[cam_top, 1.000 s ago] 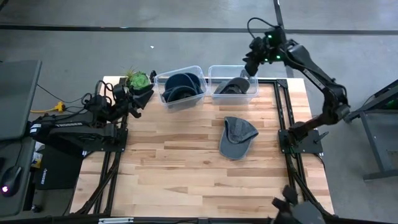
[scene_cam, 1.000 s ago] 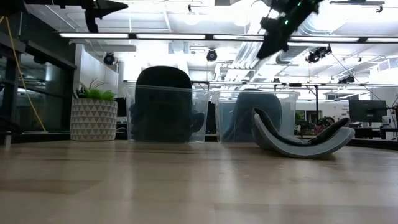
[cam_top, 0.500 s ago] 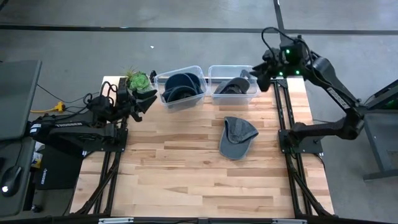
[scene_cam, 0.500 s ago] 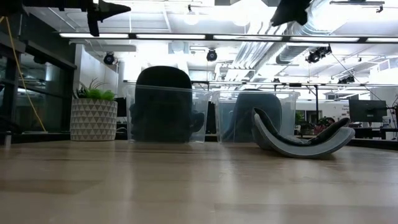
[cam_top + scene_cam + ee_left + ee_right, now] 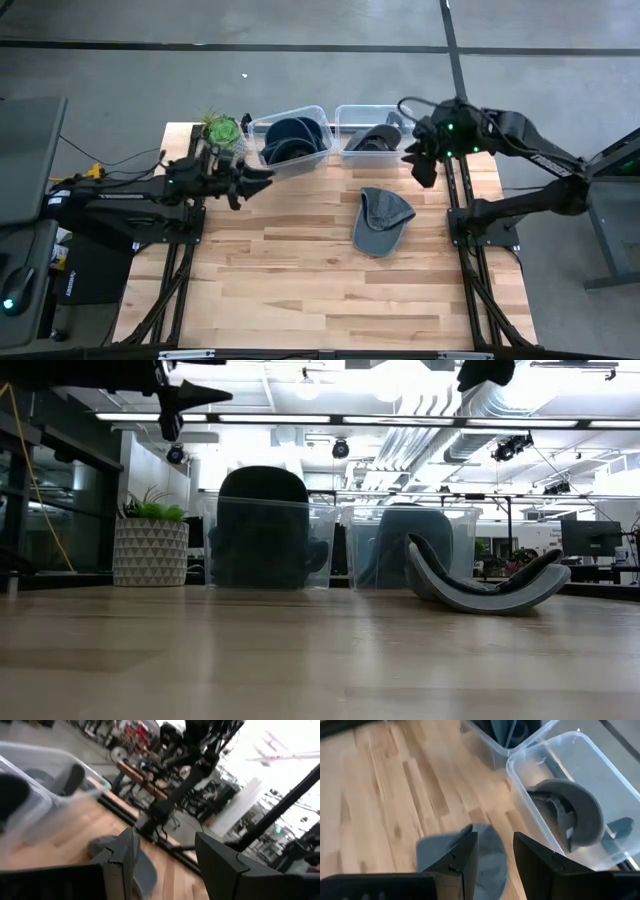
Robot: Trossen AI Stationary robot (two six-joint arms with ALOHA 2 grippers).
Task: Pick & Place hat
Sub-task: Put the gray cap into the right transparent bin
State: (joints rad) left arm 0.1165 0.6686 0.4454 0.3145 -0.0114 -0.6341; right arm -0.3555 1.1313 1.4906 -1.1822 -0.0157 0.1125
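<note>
A grey hat [image 5: 382, 220] lies on the wooden table right of the middle, also seen in the low view [image 5: 487, 586] and below my right gripper's fingers in the right wrist view [image 5: 482, 851]. My right gripper [image 5: 420, 165] hangs open and high above the table, near the right bin and beyond the hat's far right side. My left gripper [image 5: 264, 175] stands open and level in the air just in front of the left bin, pointing toward the table's right. In its wrist view, nothing is between its fingers [image 5: 165, 855].
Two clear bins stand at the far edge: the left bin [image 5: 292, 140] holds dark blue hats, the right bin [image 5: 376, 135] holds a grey hat [image 5: 572, 807]. A potted plant [image 5: 222, 128] stands at the far left corner. Bare wood stretches across the near half.
My right gripper has swung from above the right bin's far side toward the table's right and near edges, and now hangs beyond the grey hat. My left gripper has moved from beside the plant toward the table's right and has turned. The hat has stayed still.
</note>
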